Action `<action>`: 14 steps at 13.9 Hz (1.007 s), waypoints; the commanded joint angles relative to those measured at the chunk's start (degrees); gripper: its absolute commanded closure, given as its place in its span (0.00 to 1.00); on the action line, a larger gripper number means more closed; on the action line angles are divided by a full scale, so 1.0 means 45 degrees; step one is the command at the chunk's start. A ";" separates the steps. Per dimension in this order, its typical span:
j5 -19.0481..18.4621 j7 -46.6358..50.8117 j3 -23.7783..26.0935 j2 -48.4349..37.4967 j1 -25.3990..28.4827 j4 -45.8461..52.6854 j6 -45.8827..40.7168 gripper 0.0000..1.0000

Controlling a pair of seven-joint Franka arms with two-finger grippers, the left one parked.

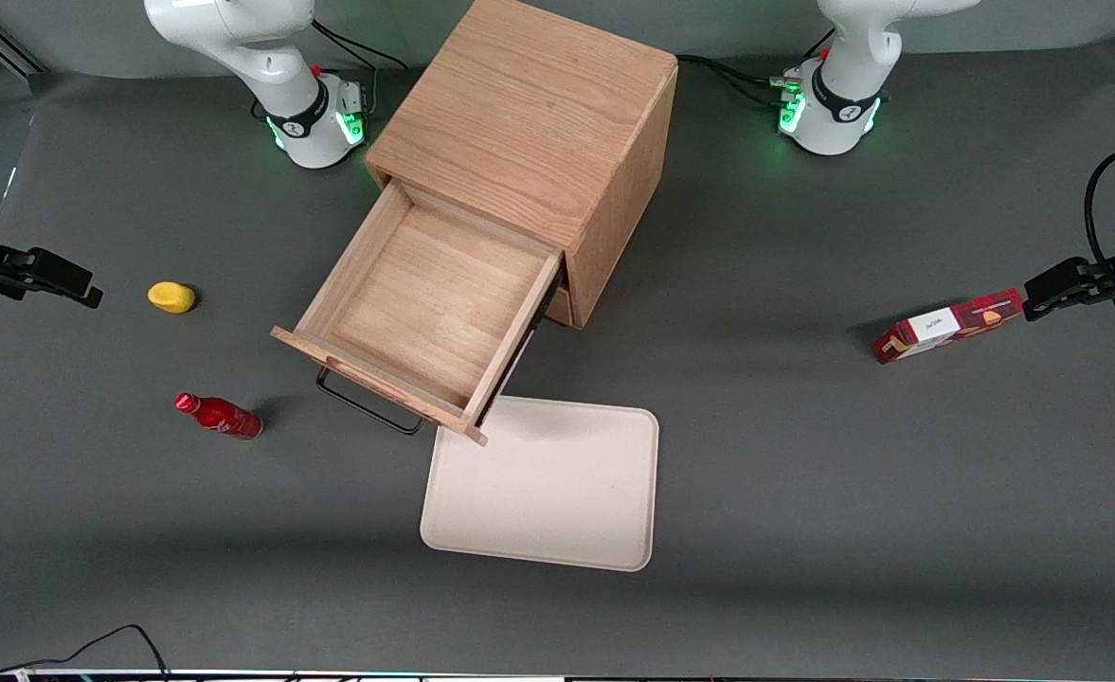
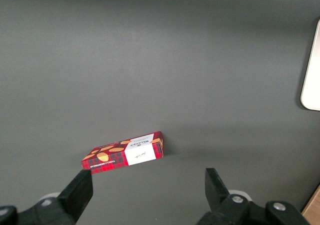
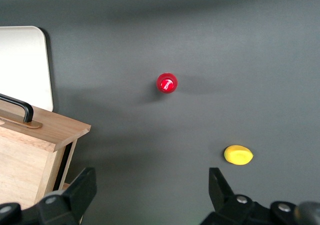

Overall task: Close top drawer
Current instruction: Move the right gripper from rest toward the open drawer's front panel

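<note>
Gripper (image 1: 45, 275) hanging wide open and empty at the working arm's end of the desk (image 1: 803, 474), well apart from the cabinet (image 1: 529, 123). Just past it, a yellow lump (image 1: 170, 296), and nearer the front camera a red bottle (image 1: 219, 416) standing upright. Then the top drawer (image 1: 424, 308), pulled fully out of the cabinet, tray bare, black handle (image 1: 368, 405) facing the camera. Beside its front corner, a cream tray (image 1: 543, 488) lying flat. Toward the parked arm's end, a red box (image 1: 947, 326).

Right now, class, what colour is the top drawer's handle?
Black, clearest in the right wrist view: handle on the top drawer; gripper open.
</note>
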 commanded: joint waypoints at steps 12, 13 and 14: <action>0.0193 -0.1286 0.0049 0.1320 0.0209 0.1182 0.0004 0.00; 0.0445 -0.1540 0.0049 0.1788 0.0345 0.1884 -0.0073 0.00; 0.0757 -0.1871 0.0049 0.2353 0.0385 0.2587 -0.0113 0.00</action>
